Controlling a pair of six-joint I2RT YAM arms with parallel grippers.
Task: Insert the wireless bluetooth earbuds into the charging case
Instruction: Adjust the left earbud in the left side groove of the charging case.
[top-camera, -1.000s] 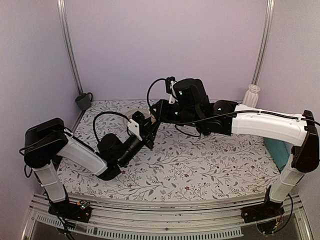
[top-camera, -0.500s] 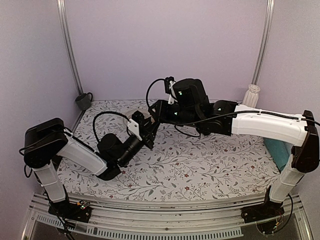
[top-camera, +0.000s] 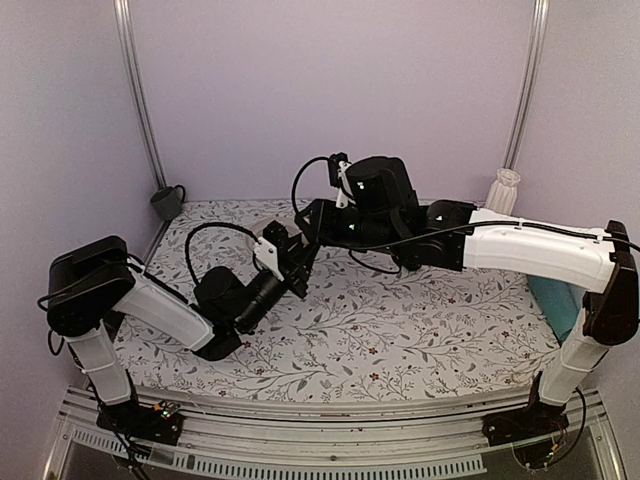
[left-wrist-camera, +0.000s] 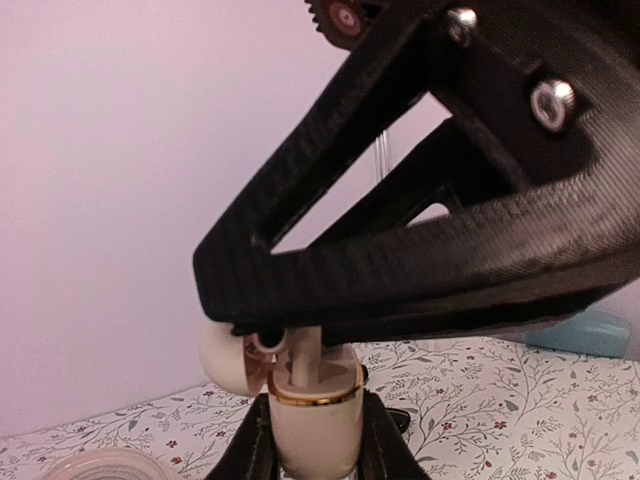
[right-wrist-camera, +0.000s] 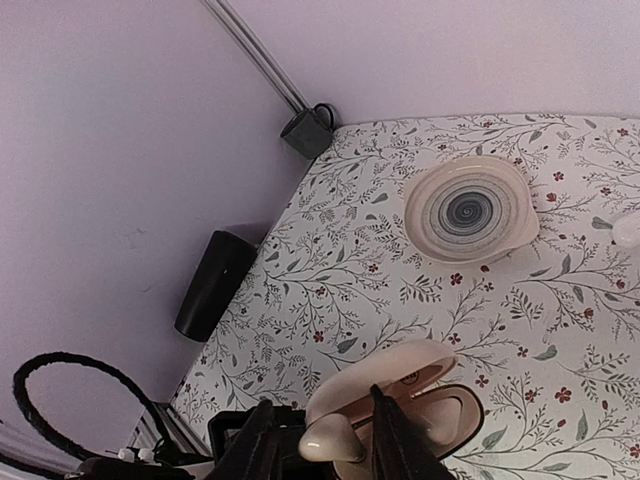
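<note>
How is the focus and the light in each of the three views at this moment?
Left wrist: the right pincer looms dark, filling much of the frame; the charging case below is partly hidden. Right wrist: even light, the bowl sharp, the earbud at the bottom edge slightly blurred. Top external: evenly lit, no glare.

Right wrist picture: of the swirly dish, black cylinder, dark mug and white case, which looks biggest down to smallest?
Largest: the swirly dish and the white case look about alike. The case is nearest the camera, so I won't rank them.
Next: the black cylinder.
Smallest: the dark mug.
</note>
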